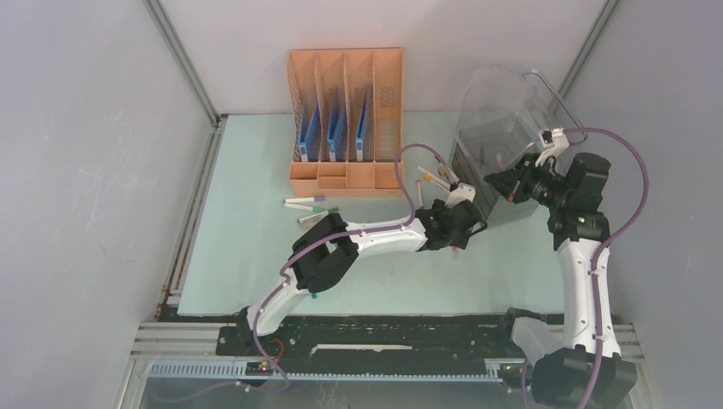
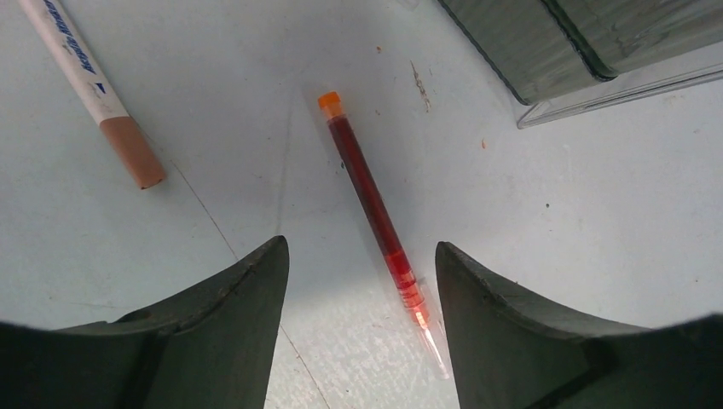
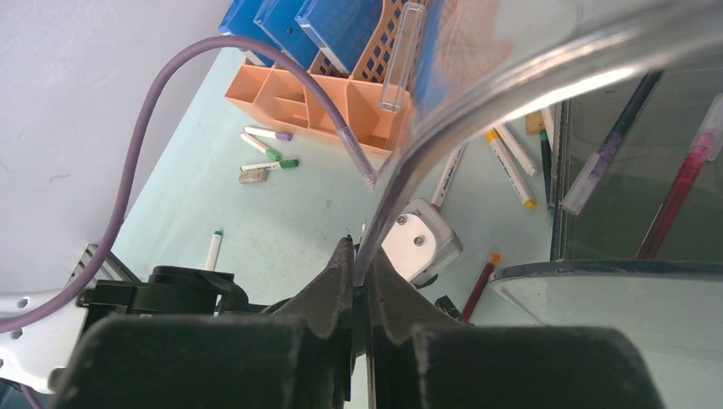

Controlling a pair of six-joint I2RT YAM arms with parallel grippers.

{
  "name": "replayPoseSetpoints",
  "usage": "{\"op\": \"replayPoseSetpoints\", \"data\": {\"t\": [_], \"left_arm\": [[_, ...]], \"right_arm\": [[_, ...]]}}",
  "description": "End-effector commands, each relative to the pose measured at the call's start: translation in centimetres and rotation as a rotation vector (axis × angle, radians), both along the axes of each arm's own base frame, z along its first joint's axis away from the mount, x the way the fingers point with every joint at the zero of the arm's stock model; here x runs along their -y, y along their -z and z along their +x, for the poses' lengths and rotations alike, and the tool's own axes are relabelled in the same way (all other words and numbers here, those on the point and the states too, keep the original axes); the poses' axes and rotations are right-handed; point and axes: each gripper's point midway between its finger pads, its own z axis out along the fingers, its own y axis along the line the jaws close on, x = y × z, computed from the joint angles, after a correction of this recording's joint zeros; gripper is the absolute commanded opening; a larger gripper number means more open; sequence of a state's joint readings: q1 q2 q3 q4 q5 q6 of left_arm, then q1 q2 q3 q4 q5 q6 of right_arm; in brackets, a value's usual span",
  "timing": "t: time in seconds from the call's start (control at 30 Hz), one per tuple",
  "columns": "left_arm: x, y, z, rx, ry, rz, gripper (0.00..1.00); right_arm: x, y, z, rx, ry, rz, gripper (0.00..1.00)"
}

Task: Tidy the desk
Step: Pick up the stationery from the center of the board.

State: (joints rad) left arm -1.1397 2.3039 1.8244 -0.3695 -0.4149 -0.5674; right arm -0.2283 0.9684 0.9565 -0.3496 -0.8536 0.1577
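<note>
Gathering loose pens into the smoky bin (image 1: 477, 162) looks like the step in hand. The desk (image 1: 239, 256) spreads between grey walls. A few markers (image 1: 307, 203) lie near its middle, before the orange rack (image 1: 345, 179) at the rear edge. Right of them the left gripper (image 2: 362, 256) hangs with its fingers apart, straddling a red pen (image 2: 375, 213) without touching it; the next move calls for lowering and closing squarely. Toward the right rear corner, the right gripper (image 3: 360, 256) pinches the bin's clear flap (image 3: 511, 89), lifting it. Only the left wrist view shows the pen unheld; only the right wrist view clearly shows pens (image 3: 682, 194) already inside.
</note>
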Motion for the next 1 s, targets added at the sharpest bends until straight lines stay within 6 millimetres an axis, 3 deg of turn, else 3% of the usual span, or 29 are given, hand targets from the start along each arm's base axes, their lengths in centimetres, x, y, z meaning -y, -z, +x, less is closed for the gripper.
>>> {"op": "replayPoseSetpoints", "data": {"t": [0.0, 0.3, 0.57, 0.97], "left_arm": [[0.9, -0.6, -0.3, -0.001, 0.036, -0.002, 0.7], [1.3, 0.8, -0.6, -0.031, 0.058, 0.025, 0.68], [1.0, 1.5, -0.6, -0.045, 0.069, 0.057, 0.57], [0.0, 2.2, -0.8, -0.085, 0.085, 0.075, 0.3]], "right_arm": [[-1.5, -3.6, -1.1, 0.134, -0.092, -0.031, 0.09], [-1.5, -3.5, -1.1, 0.134, -0.092, -0.031, 0.09], [-1.5, -3.6, -1.1, 0.137, -0.092, -0.032, 0.09], [-1.4, -3.6, -1.1, 0.138, -0.09, -0.033, 0.09]]}}
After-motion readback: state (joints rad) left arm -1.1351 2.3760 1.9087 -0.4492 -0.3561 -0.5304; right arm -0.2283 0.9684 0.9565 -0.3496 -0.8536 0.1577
